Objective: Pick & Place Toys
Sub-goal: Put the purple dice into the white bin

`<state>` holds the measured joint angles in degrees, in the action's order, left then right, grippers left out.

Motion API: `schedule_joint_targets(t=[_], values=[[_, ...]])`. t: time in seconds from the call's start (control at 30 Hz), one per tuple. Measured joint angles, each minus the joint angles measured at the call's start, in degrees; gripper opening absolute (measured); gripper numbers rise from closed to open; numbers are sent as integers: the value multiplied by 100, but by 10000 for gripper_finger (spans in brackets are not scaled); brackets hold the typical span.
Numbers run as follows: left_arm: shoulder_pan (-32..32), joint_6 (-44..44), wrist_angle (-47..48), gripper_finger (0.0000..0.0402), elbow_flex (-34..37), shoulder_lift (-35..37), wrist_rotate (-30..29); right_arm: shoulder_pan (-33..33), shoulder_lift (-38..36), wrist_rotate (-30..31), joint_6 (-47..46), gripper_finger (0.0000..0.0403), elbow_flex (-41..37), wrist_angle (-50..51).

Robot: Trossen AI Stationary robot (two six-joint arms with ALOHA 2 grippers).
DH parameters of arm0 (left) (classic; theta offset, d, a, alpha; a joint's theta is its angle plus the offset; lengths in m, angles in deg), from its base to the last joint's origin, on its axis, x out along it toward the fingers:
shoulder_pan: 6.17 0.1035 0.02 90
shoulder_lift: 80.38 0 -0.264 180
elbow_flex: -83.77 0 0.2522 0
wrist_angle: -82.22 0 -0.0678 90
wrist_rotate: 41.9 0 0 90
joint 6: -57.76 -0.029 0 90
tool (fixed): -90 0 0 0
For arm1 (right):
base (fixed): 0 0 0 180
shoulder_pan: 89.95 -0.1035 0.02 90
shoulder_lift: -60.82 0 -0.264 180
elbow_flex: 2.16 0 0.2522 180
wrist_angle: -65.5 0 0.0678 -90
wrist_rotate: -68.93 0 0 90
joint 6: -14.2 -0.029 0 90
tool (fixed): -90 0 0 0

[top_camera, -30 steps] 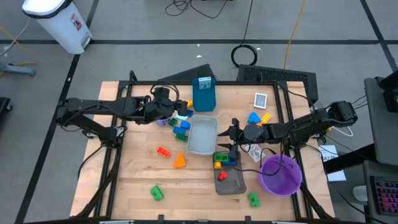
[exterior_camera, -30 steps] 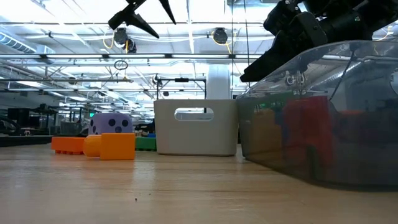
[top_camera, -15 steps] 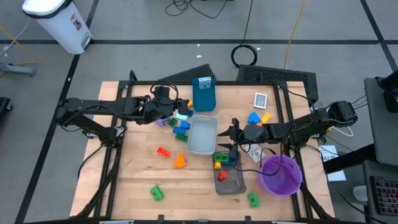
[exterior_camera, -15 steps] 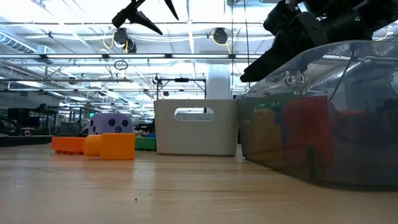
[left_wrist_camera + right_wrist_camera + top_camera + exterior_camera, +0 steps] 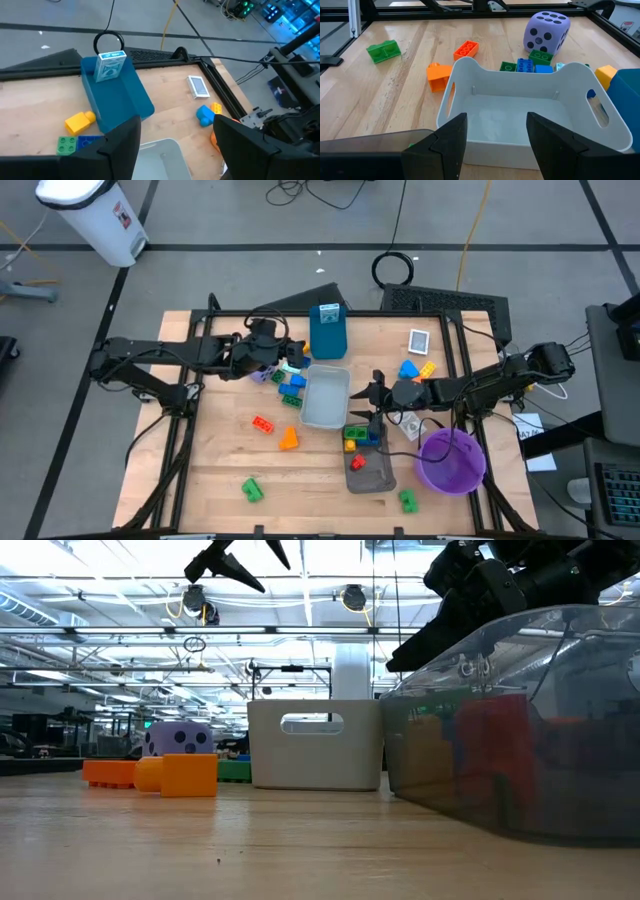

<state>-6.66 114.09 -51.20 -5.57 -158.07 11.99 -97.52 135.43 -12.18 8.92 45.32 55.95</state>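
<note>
Basically nothing's shifted in the last sec: left claw (image 5: 283,366) hangs open & empty over the brick pile (image 5: 291,384) by the purple die (image 5: 545,31); right claw (image 5: 368,402) open, empty, btwn white tray (image 5: 325,396) & dark tray (image 5: 368,471). No progress.

Purple dotted die (image 5: 546,31) upright beside green and blue bricks (image 5: 526,65), orange brick (image 5: 466,49) apart

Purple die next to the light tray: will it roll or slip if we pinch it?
The purple die probably won't roll: it sits flat on one face, with rounded corners only. It looks rigid and smooth, so a pinch on two opposite flat faces should hold but may slip near an edge. It is bigger than the green brick touching it, so a push would likely shove that brick too.
</note>
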Motion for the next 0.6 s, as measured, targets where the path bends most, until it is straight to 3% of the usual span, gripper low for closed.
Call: schedule_joint_targets(t=[0.33, 0.6], values=[[-2, -211, 0, 257, 1, 0, 38, 0, 0, -1, 0, 196, 0, 0], [-31, -229, 4, 257, 1, 0, 586, 0, 0, -1, 0, 196, 0, 0]])
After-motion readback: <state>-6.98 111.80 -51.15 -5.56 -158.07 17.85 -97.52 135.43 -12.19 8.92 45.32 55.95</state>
